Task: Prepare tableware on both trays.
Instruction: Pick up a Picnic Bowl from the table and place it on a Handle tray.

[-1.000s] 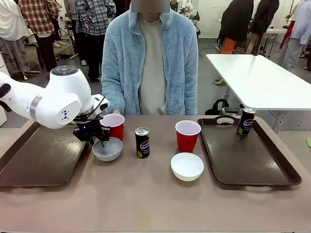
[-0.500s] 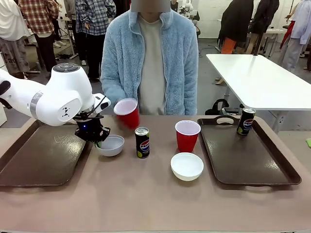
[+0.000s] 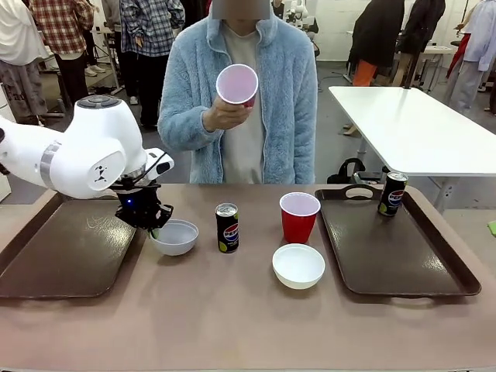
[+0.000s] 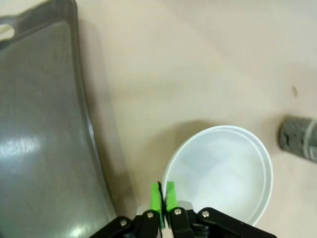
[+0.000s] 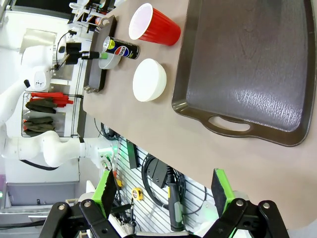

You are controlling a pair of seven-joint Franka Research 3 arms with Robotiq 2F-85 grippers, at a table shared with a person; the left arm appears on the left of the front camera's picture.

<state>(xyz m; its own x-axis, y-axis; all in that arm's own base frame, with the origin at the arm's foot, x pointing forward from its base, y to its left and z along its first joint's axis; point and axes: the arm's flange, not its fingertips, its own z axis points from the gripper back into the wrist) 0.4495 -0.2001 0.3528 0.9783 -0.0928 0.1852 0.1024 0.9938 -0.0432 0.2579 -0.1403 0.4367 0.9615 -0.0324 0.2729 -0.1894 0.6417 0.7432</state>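
Brown surface (image 3: 232, 318): my left hand (image 4: 163, 193) clamps the rim of the left bowl (image 4: 223, 168); my right hand (image 5: 164, 174) is spread apart.

One counter (image 3: 232, 325), and you can count nearly everything on it in twos. Two dark brown trays: the left tray (image 3: 62, 256) and the right tray (image 3: 395, 252). Two red cups with white insides: the raised cup (image 3: 237, 84), held by the one person (image 3: 271, 116) standing across from you, and the standing cup (image 3: 299, 217). Two small white bowls: the left bowl (image 3: 174, 236) and the right bowl (image 3: 298, 265). Two slim dark soda cans: the middle can (image 3: 226, 228) and the tray can (image 3: 393, 194). Your two robot hands: the left hand (image 3: 157, 229) and the right hand (image 5: 164, 178). One white table (image 3: 418, 132) stands behind.
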